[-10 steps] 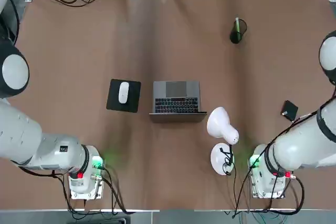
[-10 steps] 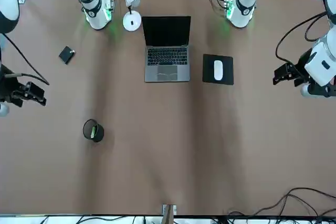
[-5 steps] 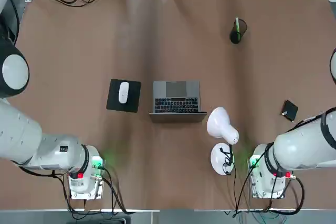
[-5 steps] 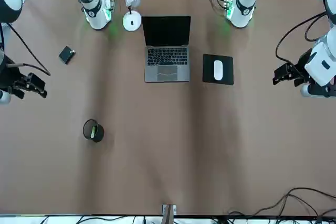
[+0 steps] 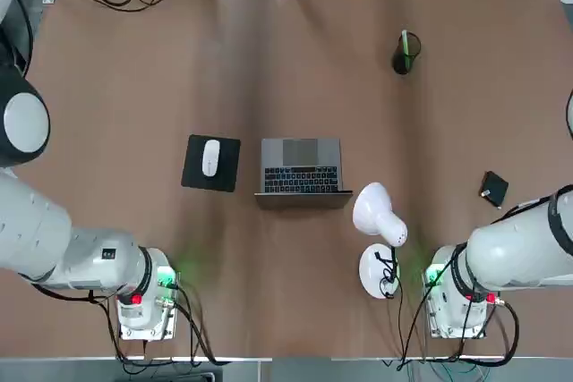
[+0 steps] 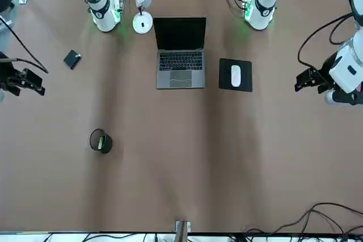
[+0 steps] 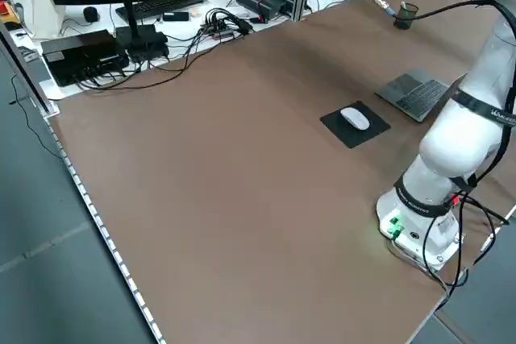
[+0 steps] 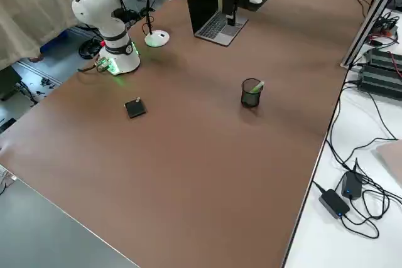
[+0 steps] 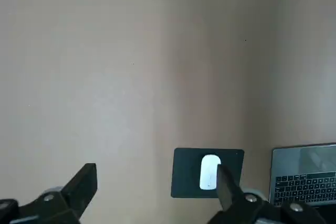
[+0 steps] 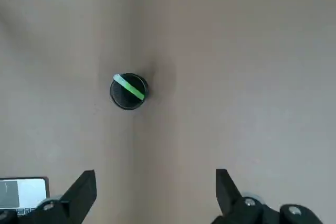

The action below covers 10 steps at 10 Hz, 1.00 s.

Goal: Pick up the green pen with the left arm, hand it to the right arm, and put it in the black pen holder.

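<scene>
The pen (image 10: 129, 86) is in the holder (image 8: 251, 93), leaning across its mouth with one end poking over the rim. The holder stands upright on the bench (image 5: 295, 87), in its far right part, with a strip of brown surface between it and the far edge. A broad stretch of bench lies between it and the laptop (image 5: 301, 167), whose screen faces the far edge. Just left of the laptop is the pad (image 6: 244, 84) with the mouse (image 5: 210, 157) on it, well in from the left edge.

Nearer the robot, the lamp (image 5: 376, 214) stands between the laptop and the right arm's base, so room is tightest there. The black square (image 5: 493, 188) lies farther right, well apart from the holder.

The left gripper (image 9: 158, 169) hangs over the bench's left side, beyond the pad, its fingers wide apart with nothing between them. The right gripper (image 10: 156, 173) is over the right side, between the holder and the black square from left to right; its fingers are wide apart too, holding nothing. Neither touches the holder, and bench surface spreads between the two grippers on the far side of the laptop.
</scene>
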Tool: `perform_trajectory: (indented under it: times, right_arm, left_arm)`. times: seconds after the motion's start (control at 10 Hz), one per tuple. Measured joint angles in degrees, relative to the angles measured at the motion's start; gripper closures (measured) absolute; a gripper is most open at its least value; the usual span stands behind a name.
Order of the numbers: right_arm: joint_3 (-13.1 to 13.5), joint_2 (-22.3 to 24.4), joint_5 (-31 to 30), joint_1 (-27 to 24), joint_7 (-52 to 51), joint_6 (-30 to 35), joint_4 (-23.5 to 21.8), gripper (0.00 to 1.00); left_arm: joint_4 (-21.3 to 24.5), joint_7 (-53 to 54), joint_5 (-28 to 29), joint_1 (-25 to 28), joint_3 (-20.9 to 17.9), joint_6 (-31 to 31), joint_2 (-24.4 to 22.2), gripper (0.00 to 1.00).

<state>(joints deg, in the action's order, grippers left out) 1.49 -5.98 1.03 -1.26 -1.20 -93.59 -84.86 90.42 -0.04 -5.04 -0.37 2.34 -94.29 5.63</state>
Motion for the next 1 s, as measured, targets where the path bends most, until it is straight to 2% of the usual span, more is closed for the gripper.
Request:
perform_trajectory:
  times: [0.4, 1.0]
  right_arm:
    - [-0.01, 0.00, 0.02, -3.21, 0.10, -0.03, 0.66, 0.00]
    - [-0.22, -0.03, 0.02, -3.40, 0.11, -0.07, 0.75, 0.00]
  left_arm:
    - [0.00, 0.00, -0.13, -0.01, 0.01, 0.00, 0.28, 0.00]
    - [0.00, 0.00, -0.50, 0.00, 0.00, 0.00, 0.57, 0.00]
